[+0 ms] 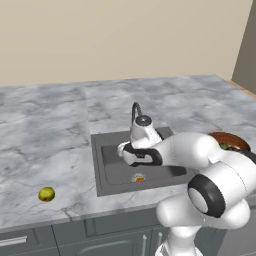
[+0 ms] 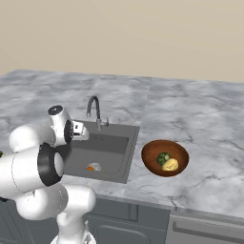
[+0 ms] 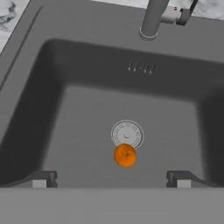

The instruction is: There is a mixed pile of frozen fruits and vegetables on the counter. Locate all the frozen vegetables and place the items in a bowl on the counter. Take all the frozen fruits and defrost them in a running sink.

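Gripper sits nearest the hand camera: 2 dark fingertips spread wide apart at the bottom of that view, nothing between them, nothing held. It hangs over the dark grey rectangular sink basin, pointing down into it

Small bright orange ball lies on the basin floor, touching the near edge of the round grey drain, roughly mid-basin, apart from both fingertips. Same ball visible at the drain in the left base view and in the right base view

Curved grey metal faucet stands at the back edge of the sink, its base at the top of the hand view. No water is running

Yellow-green round fruit sits alone on the grey-white marbled stone counter, near the front edge, well left of the sink

Shallow round reddish-brown bowl sits on the counter just right of the sink's front right corner. Inside it: 1 dark green broccoli floret and 1 pale yellow-tan lumpy potato, touching each other. In the left base view the bowl is partly hidden behind the white arm
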